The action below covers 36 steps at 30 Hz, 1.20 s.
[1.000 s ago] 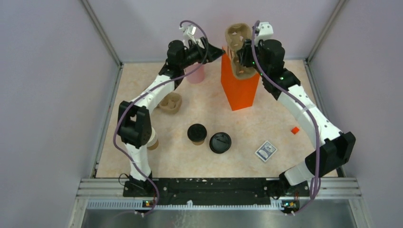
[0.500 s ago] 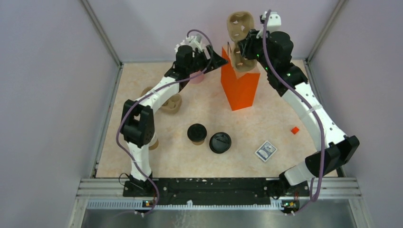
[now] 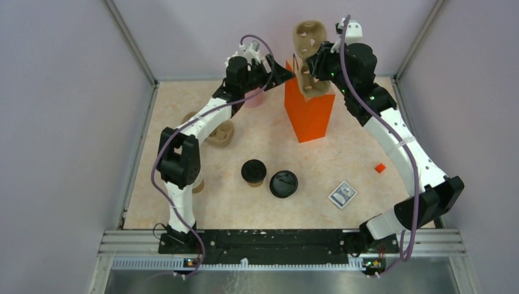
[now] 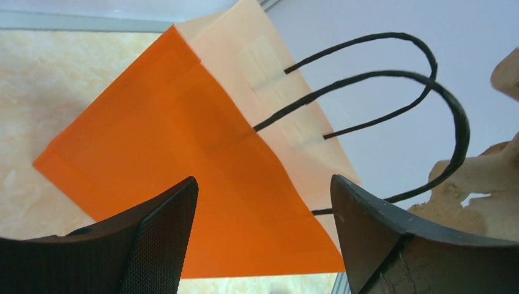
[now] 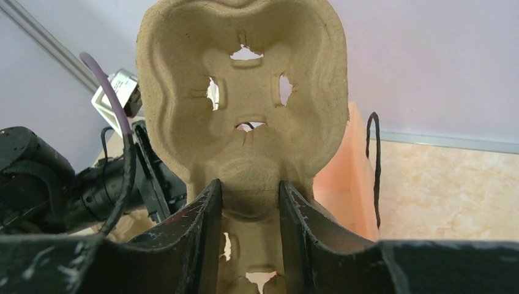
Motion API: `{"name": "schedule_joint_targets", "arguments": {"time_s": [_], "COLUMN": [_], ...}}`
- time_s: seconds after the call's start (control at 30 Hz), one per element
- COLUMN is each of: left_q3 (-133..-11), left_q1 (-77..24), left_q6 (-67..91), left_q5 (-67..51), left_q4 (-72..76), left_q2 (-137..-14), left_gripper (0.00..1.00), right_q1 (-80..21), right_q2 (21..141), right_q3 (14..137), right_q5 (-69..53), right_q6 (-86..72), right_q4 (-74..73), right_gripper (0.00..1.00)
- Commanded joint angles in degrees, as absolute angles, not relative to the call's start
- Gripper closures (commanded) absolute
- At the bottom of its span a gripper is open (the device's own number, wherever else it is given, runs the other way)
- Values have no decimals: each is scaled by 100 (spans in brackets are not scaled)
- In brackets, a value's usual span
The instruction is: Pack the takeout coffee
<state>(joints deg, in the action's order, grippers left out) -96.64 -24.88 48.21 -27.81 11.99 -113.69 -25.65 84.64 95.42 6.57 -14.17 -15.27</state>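
Nearest, the small brown kraft paper cup with a round black sip lid [image 3: 253,172] stands on the marbled worktop [image 3: 349,144], well apart from both arms and not yet handled. Farther back is the tall orange paper bag with black cord handles [image 3: 309,113]. The left tool [image 4: 263,190], spread wide and empty, has drawn in beside the bag's rim. The right tool [image 5: 250,187], clamped on the moulded brown pulp cup carrier [image 5: 245,73], has lifted it slightly over the bag mouth. The bag is probably still being prepared, so the coffee waits.

Takeout coffee [image 3: 253,171], short brown paper cup, black lid on, upright on table [image 3: 343,144]
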Motion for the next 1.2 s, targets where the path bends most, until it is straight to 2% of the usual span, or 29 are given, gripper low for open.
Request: {"name": "schedule_joint_targets", "arguments": {"time_s": [0.0, 0.27, 0.5, 0.63, 0.93, 1.17], "left_q3": [-10022, -10638, -11663, -12302, -12098, -12086], "left_q1": [-2483, -2524, -2665, -2764, -2857, -2897], "left_q6": [5082, 5159, 4952, 4661, 4400, 4132], "left_q5": [-2968, -2829, -2761, -2681, -2888, -2682], "left_q4": [1722, 1394, 842, 93, -277, -562], "left_q2": [-11645, -12138, -12648, -12781, -12373, -12153], "left_gripper": [16, 19, 32, 53, 100, 100], "right_q1": [-2514, -2514, -2514, -2514, -2514, -2514], "right_q2": [8134, 8077, 8124, 8129, 8108, 7950], "right_q3": [9585, 9623, 9724, 9767, 10012, 10046], "right_q5": [695, 756, 733, 734, 885, 1018], "right_q6": [-1452, -1283, -1209, -1196, -1303, -1354], "right_q4": [-1529, -1637, -1768, -1862, -2052, -2015], "right_gripper": [73, 73, 73, 73, 73, 73]}}
